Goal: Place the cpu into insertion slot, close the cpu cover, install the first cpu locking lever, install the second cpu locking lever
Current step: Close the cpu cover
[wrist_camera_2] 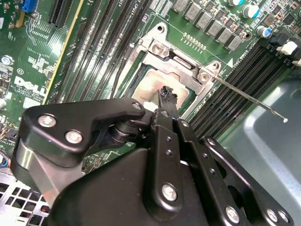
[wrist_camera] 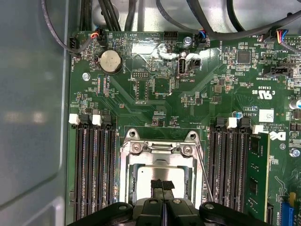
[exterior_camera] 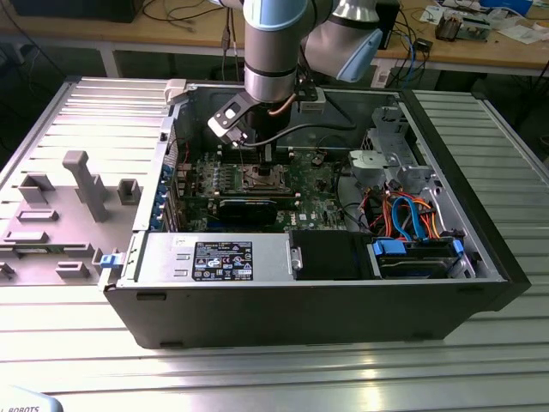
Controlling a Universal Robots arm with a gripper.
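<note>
The gripper [wrist_camera: 162,185] is hanging with its two black fingertips pressed together over the middle of the cpu [wrist_camera: 145,175], which is sitting in the insertion slot [wrist_camera: 125,172] on the green motherboard [wrist_camera: 155,108]. Black memory slots [wrist_camera: 94,169] are flanking it on both sides, one of them carrying a green memory module [wrist_camera: 257,174]. A coin cell battery [wrist_camera: 111,61] is lying near dark cables [wrist_camera: 106,12].

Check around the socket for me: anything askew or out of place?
A thin locking lever juts from a corner of the insertion slot out over the memory slots, not latched down beside it. The cpu looks flat under the hand.
</note>
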